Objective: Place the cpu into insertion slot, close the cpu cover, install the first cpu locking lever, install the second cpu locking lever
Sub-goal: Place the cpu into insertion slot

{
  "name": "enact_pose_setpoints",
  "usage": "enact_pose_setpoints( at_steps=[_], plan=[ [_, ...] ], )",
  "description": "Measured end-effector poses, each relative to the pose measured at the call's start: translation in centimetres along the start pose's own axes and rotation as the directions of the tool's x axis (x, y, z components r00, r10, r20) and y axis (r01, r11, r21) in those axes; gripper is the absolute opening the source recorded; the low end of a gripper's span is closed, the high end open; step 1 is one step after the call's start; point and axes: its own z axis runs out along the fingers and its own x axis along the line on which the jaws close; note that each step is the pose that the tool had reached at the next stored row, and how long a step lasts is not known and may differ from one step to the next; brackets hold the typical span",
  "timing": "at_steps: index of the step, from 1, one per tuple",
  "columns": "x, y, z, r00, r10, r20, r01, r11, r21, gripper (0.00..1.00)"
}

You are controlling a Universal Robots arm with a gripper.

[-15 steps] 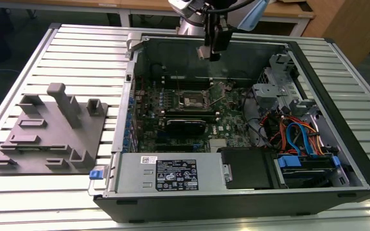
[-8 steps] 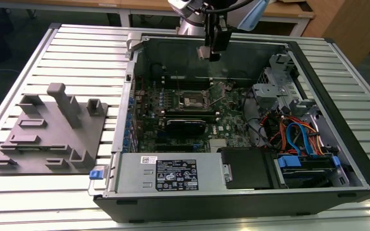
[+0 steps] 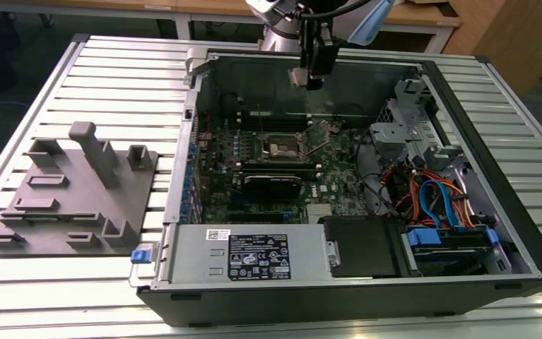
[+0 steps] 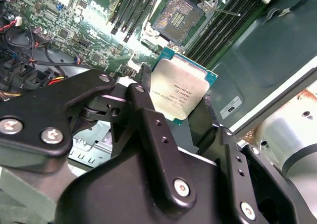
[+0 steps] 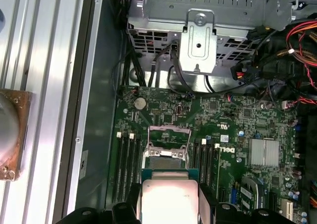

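- The black claw (image 4: 173, 102) is clamped on the cpu (image 4: 181, 87), a small flat square chip with a silvery-grey metal top and a green edge. One black finger (image 4: 143, 87) presses on each of two opposite edges.
- In the first wrist view the same cpu (image 5: 171, 201) sits between the fingers of the claw (image 5: 171, 211), metal top towards the camera.
- The cpu is in the air, apart from the board and not in the insertion slot (image 4: 177, 18), a square socket with a dark centre and a thin silver rim that lies bare.
- In the first wrist view the insertion slot (image 5: 166, 160) lies just beyond the chip. At its far edge the cpu cover (image 5: 169, 135), a thin silver metal frame, appears tilted up off it.
- Long narrow black memory slots (image 5: 126, 159) run on both sides of the socket on the green motherboard (image 5: 223, 115).
- In the exterior view the claw (image 3: 307, 70) hangs over the far part of the open black computer case (image 3: 497, 212), above the insertion slot (image 3: 282, 148).
- The case lies on a ribbed aluminium desk (image 3: 111, 70). A grey moulded fixture tray (image 3: 73, 191) lies beside it on the exterior view's left.
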Motion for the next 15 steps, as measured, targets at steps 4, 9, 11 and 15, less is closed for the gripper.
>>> enact_pose_setpoints(
  at_steps=[4,9,11,15],
  plan=[
    [0.0,0.0,0.0,1.0,0.004,0.0004,-0.004,1.0,0.0,0.54],
    [0.0,0.0,0.0,1.0,0.009,0.0008,-0.009,1.0,-0.0001,0.54],
    [0.0,0.0,0.0,0.9999,0.011,0.001,-0.011,0.9999,-0.0002,0.54],
    [0.0,0.0,0.0,0.9999,0.015,0.0013,-0.015,0.9999,-0.0002,0.54]
  ],
)
